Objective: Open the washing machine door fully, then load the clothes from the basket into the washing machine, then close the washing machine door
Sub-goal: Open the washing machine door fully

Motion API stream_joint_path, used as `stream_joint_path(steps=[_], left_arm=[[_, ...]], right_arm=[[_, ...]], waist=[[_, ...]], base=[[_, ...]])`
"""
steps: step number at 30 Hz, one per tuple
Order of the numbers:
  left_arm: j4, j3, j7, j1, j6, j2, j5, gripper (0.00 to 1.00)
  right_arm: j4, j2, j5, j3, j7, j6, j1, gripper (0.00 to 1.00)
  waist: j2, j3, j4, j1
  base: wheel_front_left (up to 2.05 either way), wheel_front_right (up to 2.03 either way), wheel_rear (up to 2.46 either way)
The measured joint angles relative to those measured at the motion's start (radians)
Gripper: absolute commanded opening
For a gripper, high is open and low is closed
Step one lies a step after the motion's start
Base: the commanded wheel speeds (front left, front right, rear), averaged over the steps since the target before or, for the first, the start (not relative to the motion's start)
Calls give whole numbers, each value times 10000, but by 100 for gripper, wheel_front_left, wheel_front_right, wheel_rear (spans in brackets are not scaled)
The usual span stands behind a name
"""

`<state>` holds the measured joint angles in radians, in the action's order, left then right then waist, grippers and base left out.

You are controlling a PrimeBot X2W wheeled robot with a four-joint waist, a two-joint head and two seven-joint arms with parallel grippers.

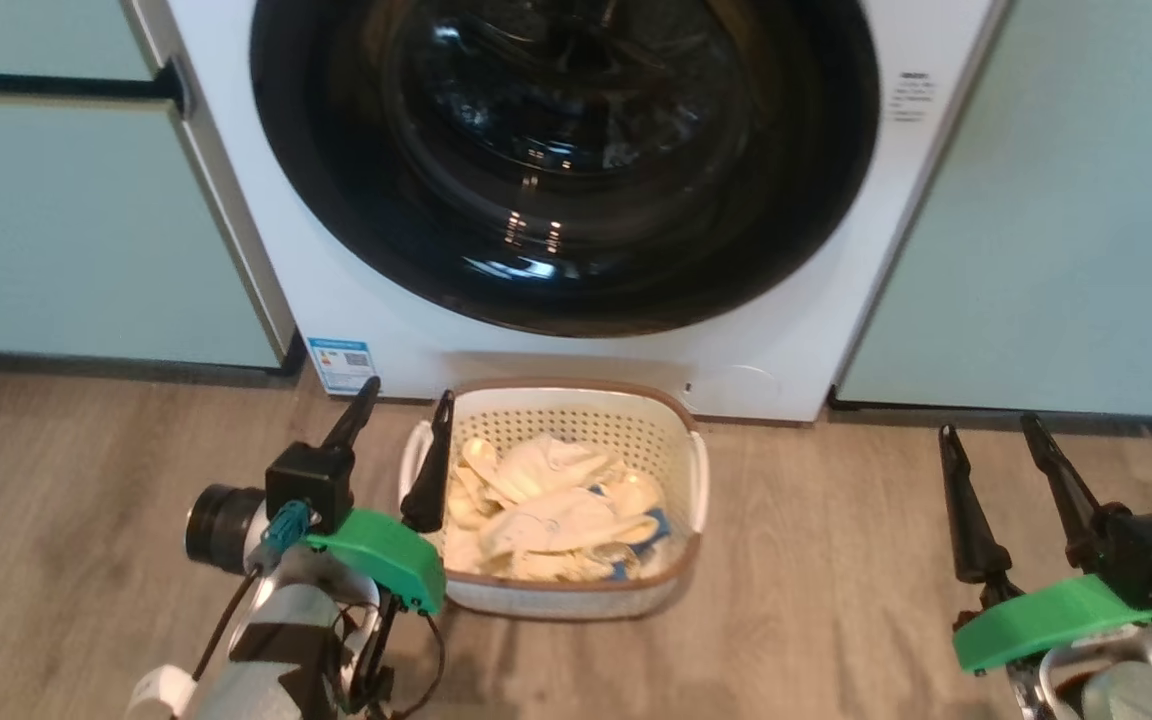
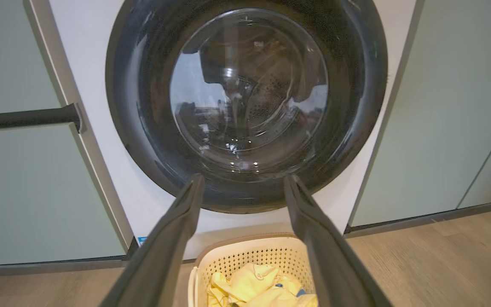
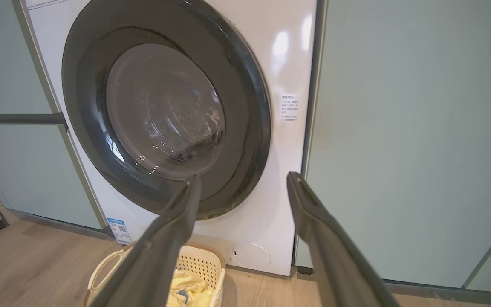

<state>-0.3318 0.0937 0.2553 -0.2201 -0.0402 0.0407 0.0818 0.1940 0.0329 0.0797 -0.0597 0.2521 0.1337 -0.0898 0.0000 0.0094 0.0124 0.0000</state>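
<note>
The white washing machine stands ahead with its round black-rimmed door shut flat against the front; the door fills the wrist views too. On the floor right before it sits the cream basket holding pale yellow clothes and a bit of blue. My left gripper hovers open at the basket's left rim, one finger over the handle. Far to the right, well above the floor, my right gripper is open and empty. The basket lies below both wrists' fingers.
Pale green cabinet panels flank the machine, the left one with a dark bar handle. A blue label sticker is at the machine's lower left corner. Wooden floor spreads between the grippers.
</note>
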Motion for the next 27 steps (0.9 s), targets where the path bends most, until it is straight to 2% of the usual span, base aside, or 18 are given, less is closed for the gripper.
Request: stream_joint_path(steps=[20, 27], left_arm=[[360, -123, 0, -86, -13, -15, 88, 100], [560, -182, 2, -82, -98, -56, 445, 100]], right_arm=[[-65, 21, 107, 46, 0, 0, 0, 100], [-234, 63, 186, 169, 0, 0, 5, 100]], waist=[[0, 131, -31, 1], [0, 189, -61, 0]], base=[[57, 177, -234], [73, 91, -164]])
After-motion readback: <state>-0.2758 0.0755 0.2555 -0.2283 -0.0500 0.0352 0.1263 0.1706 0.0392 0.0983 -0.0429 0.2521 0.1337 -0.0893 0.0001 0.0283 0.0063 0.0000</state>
